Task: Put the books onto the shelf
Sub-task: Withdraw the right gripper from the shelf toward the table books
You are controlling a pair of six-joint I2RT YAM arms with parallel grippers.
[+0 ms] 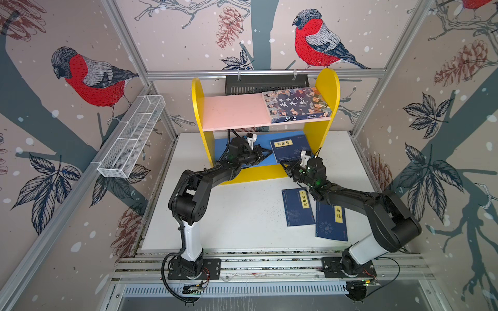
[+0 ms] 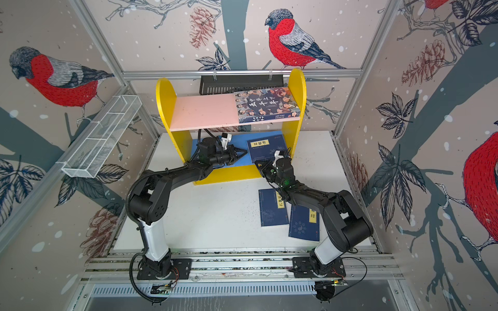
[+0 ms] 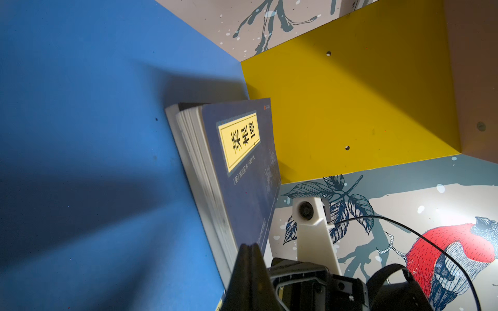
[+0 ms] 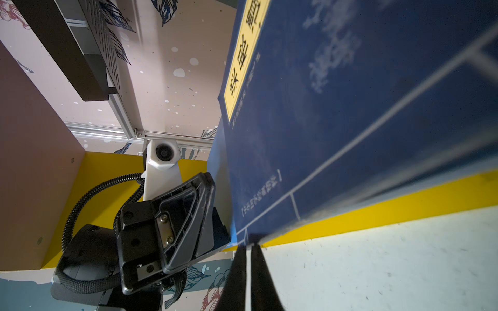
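The navy book (image 1: 293, 151) lies flat on the blue board (image 1: 221, 150), its page edge just ahead of the left gripper (image 1: 270, 153) and its corner at the right gripper (image 1: 282, 163), both closed and seemingly empty; it looks light, thin and bendy, so pushing its edges seems safer than pinching the cover.

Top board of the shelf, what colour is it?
The top board is pink. It shows best in a top view.

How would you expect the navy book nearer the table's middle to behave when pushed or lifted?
The navy book looks thin, so it probably flexes if lifted by one edge. Lying flat on the smooth table, it likely slides rather than tips.
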